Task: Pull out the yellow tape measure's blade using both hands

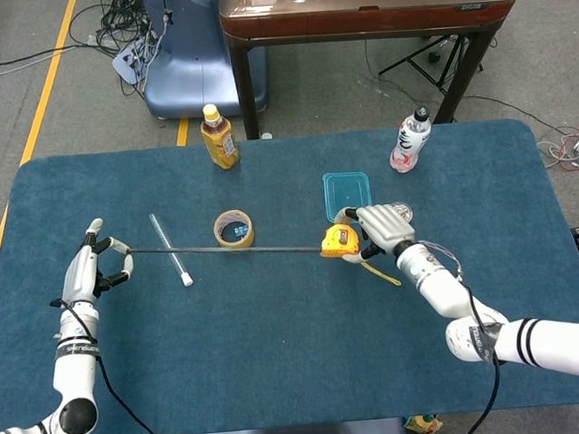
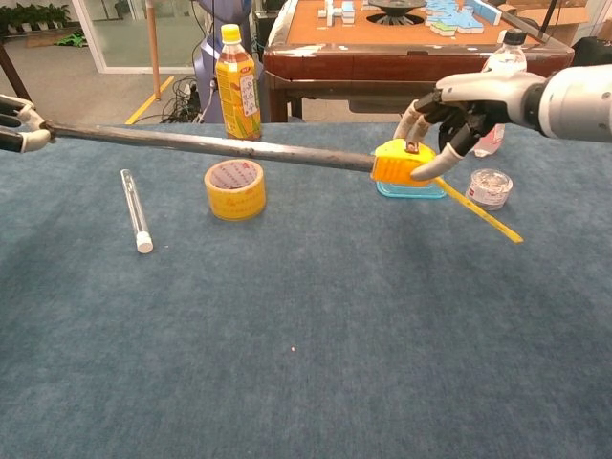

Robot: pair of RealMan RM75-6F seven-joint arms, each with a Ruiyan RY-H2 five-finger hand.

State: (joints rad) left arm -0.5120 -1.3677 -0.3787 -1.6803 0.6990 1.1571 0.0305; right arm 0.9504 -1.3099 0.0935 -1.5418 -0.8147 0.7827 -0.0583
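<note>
The yellow tape measure (image 1: 338,240) hangs above the right-centre of the blue table (image 1: 279,357), gripped by the right hand (image 1: 378,229), whose fingers curl over the case from the far side. Its blade (image 1: 222,249) runs out leftward in a long, nearly level line to the left hand (image 1: 90,274), which pinches the tip near the left edge, its other fingers loosely spread.

The blade's long axis lies left to right across the table, passing above a roll of tape (image 1: 234,228) and a clear tube (image 1: 171,249). Any further pull probably has to follow that line, the hands drawing apart. A short yellow strap (image 2: 480,210) trails from the case to the right (loose, touching nothing I can make out).
</note>
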